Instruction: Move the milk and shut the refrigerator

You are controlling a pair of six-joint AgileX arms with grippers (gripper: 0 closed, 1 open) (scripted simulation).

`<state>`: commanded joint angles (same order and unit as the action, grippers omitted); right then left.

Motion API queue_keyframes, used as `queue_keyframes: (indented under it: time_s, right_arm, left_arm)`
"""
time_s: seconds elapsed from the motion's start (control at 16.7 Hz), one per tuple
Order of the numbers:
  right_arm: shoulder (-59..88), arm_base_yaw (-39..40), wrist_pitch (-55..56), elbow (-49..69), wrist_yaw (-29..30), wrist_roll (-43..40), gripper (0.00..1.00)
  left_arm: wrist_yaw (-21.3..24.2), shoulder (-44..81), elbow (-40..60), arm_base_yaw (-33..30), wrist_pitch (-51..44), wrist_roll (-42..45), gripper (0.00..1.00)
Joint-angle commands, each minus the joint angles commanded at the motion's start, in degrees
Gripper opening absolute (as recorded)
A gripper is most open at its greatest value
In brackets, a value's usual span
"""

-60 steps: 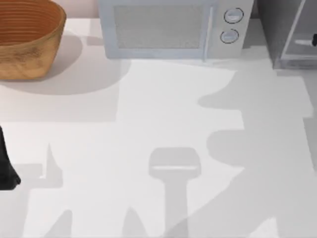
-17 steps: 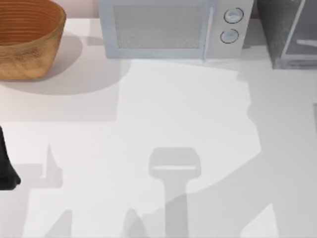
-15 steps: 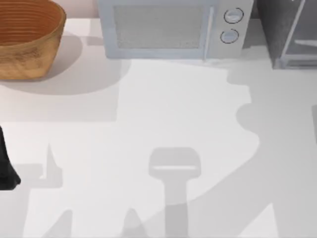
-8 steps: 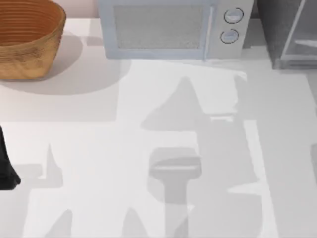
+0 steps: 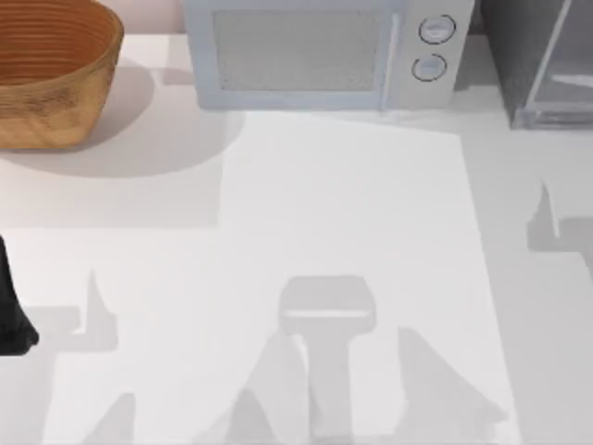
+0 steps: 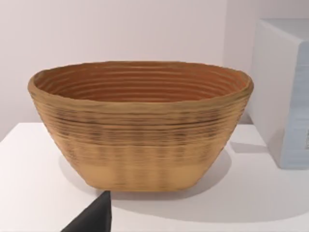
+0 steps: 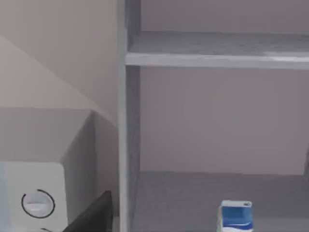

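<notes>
The milk (image 7: pixel 236 215) stands upright on the lower floor of the refrigerator (image 7: pixel 128 121), low and right of centre in the right wrist view, with a shelf above it and nothing touching it; the carton is free of any grip. In the top view the refrigerator (image 5: pixel 539 65) sits in the upper right corner, just beside the microwave (image 5: pixel 315 56); its pale door panel appears swung out rather than flush, and since the wrist camera looks straight onto the shelves, I judge the door open.

What has changed: a few seconds ago a dark tip showed at the right edge of the top view against the cabinet, and a broad arm shadow lay over the right half of the table (image 5: pixel 352 204); now the tip is gone and the shadow has shrunk to a small patch at the right edge and wedges along the bottom; the right arm seems to have drawn back. That suggests the milk is already placed, and shutting the door remains.

A dark edge of the right gripper (image 7: pixel 94 215) shows at the bottom of its view; whether it is clenched or released I cannot tell. The left arm (image 5: pixel 11 315) sits parked at the left edge, facing the basket (image 6: pixel 140 125); the left gripper (image 6: pixel 94 217) likewise cannot be judged.
</notes>
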<state>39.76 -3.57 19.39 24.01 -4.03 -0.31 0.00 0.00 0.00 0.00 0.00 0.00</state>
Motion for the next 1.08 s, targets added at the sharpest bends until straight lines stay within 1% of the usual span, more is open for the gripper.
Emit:
queue_keyframes:
  time_s: [0.24, 0.48, 0.66, 1.08]
  right_arm:
    - [-22.1, 1.8, -10.0, -12.4, 2.1, 0.1, 1.0]
    - [-35.8, 3.1, -17.1, -21.2, 3.6, 0.2, 1.0]
    - [-39.7, 3.6, -19.3, -24.0, 4.0, 0.3, 1.0]
    - [-40.1, 3.5, -20.0, -23.4, 3.9, 0.3, 1.0]
  left_arm:
    - [0.0, 0.0, 0.0, 0.0, 0.0, 0.0, 1.0]
    - [0.0, 0.0, 0.0, 0.0, 0.0, 0.0, 1.0]
    - [0.0, 0.0, 0.0, 0.0, 0.0, 0.0, 1.0]
    - [0.0, 0.0, 0.0, 0.0, 0.0, 0.0, 1.0]
